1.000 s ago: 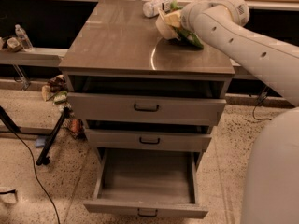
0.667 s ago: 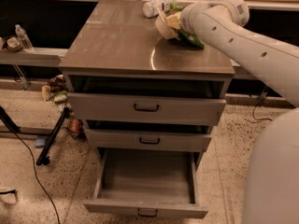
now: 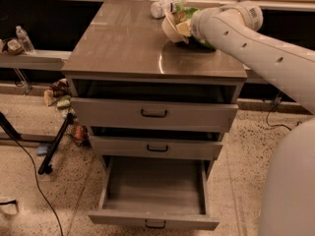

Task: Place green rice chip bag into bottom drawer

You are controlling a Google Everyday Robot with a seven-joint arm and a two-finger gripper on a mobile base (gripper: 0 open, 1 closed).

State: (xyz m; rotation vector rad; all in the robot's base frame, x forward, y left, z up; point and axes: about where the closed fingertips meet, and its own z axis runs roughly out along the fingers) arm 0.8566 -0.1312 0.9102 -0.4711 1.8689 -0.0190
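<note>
I'm looking down at a grey cabinet point(image 3: 123, 53) standing on a speckled floor, with a dark counter running behind it. At the far right of the cabinet's top is the green rice chip bag point(image 3: 186, 14). It is mostly hidden by the arm's wrist and sits against a cream bowl point(image 3: 170, 29). The gripper point(image 3: 191, 29) is right at the bag, but I cannot tell whether it has closed on it. A clear bottle point(image 3: 160, 8) lies just behind the bowl. Below, the bottom drawer point(image 3: 155, 188) is pulled well out, under the middle drawer point(image 3: 157, 147) and top drawer point(image 3: 154, 114).
</note>
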